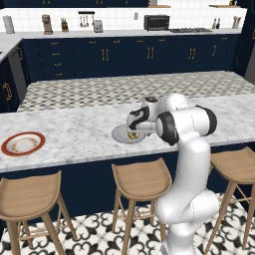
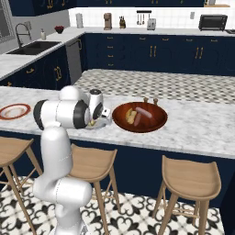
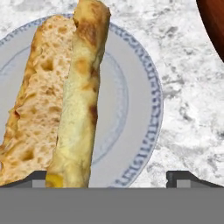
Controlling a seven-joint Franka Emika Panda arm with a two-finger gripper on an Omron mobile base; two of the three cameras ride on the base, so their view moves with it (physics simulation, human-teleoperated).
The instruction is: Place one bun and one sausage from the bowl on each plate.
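Gripper [image 3: 112,177] stands wide, its two dark tips well apart at the bottom of the hand view, holding nothing; it hangs just over the grey plate [image 3: 140,100]. On that plate lies a bun [image 3: 81,96], a long pale roll toasted brown in patches, with a flatter browned piece touching its left side; what that second piece is I cannot tell.

From left to right along the marble counter [image 1: 74,134]: the red-rimmed plate [image 1: 23,144] sits near the front edge, far left, with broad bare marble between it and the grey plate [image 1: 122,135]. The arm hides part of the grey plate in the left base view.

The right base view adds the bowl [image 2: 140,116], just right of the grey plate [image 2: 102,123], with sausages and a bun inside. Right of the bowl the counter runs bare. In the hand view the bowl's rim [image 3: 214,22] crosses the upper right corner, apart from the plate. Three stools [image 1: 142,182] line the counter's front.
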